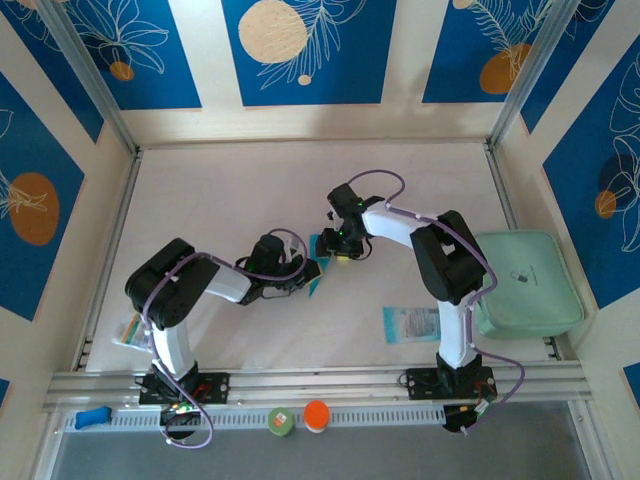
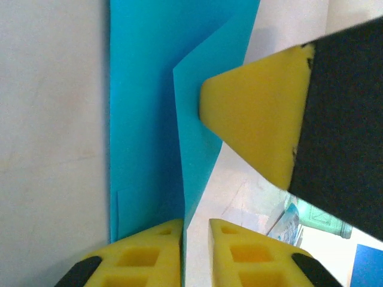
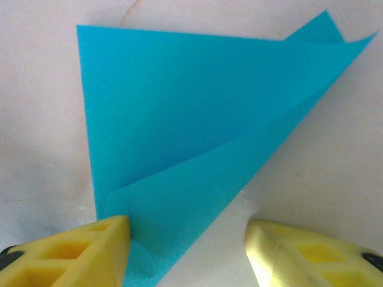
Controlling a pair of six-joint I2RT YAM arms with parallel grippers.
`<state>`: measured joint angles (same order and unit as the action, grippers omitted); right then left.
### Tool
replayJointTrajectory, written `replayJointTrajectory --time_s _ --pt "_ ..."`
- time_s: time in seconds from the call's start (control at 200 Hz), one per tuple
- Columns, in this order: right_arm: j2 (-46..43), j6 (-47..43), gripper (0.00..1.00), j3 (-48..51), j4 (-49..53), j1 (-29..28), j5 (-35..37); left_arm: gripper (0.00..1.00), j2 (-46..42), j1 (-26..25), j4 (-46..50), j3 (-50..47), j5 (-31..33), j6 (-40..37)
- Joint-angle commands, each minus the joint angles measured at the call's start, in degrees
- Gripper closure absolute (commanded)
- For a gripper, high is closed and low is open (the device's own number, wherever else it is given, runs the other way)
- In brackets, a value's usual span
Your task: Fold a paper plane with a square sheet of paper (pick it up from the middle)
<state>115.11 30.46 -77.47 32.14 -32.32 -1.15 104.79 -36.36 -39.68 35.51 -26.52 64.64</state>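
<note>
where the left tool (image 2: 195, 233) stands with its yellow pads barely parted, the folded edge of the thin cyan-turquoise paper sheet (image 2: 143, 119) runs up between them, ungripped on the white table (image 2: 48, 149); the right tool (image 3: 187, 230) gapes unclenched, straddling the sheet's pointed corner.

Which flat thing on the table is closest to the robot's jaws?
The bright turquoise paper, right between both arms. The pale printed packet and mint-green tray lie away on the right.
</note>
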Motion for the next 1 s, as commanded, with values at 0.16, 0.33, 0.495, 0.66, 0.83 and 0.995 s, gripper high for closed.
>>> replayJointTrajectory --time_s 0.16,0.33,0.495,0.66,0.83,0.995 --pt "6.53 1.2 0.43 2.06 1.17 -0.82 3.46 0.74 -6.24 0.37 7.16 -1.45 2.03 -3.32" --pt "6.76 1.49 0.43 1.77 1.19 -0.84 3.15 0.72 -8.98 -0.07 14.59 -0.05 3.93 -7.69" --pt "7.05 1.72 0.43 1.51 1.35 -0.88 2.9 0.69 -8.3 -1.29 17.16 1.85 4.02 -10.41" --pt "7.19 1.88 0.43 1.29 1.61 -0.82 2.73 0.67 -7.9 -2.12 18.66 3.6 3.94 -12.83" --pt "7.53 2.13 0.43 1.07 1.89 -0.78 2.66 0.67 -7.06 -2.74 20.79 5.15 4.37 -14.49" --pt "7.55 2.16 0.43 0.91 2.14 -0.64 2.57 0.66 -6.09 -3.01 22.92 6.14 5.58 -15.85"
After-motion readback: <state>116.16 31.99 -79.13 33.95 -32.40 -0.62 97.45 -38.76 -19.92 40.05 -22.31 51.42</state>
